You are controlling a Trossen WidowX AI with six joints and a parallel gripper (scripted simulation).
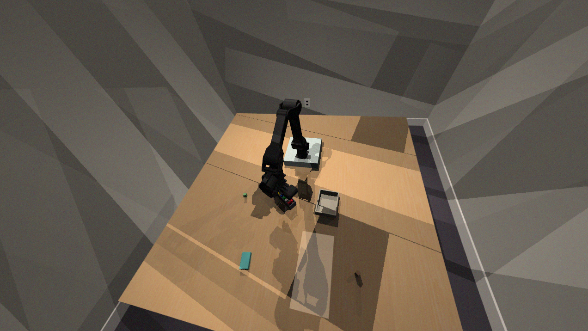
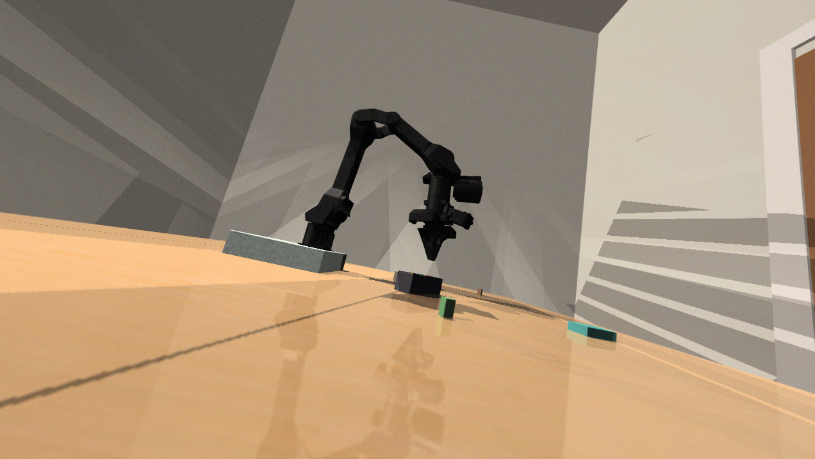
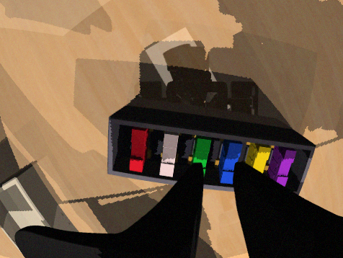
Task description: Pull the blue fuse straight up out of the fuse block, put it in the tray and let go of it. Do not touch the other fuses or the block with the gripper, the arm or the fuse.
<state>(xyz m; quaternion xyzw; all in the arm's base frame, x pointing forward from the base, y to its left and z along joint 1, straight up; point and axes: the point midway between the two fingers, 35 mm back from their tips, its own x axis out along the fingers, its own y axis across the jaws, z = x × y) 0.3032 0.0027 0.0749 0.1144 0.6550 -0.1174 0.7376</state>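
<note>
On your wooden table (image 1: 370, 176), a small green cube (image 2: 446, 306) sits near a flat teal block (image 2: 591, 330). A tiny dark object (image 1: 358, 278) lies well apart, while a grey base slab (image 2: 283, 251) rests farther back.

Blue fuse (image 3: 230, 163) stands upright in the fuse block (image 3: 206, 122), tray (image 1: 327, 203) nearby.

I'm looking into a bare test room: a wooden table (image 1: 370, 185) carrying the arm's grey base plate (image 1: 314, 158), plain grey walls, a wall socket (image 1: 306, 102), and a door frame (image 2: 798, 170).
</note>
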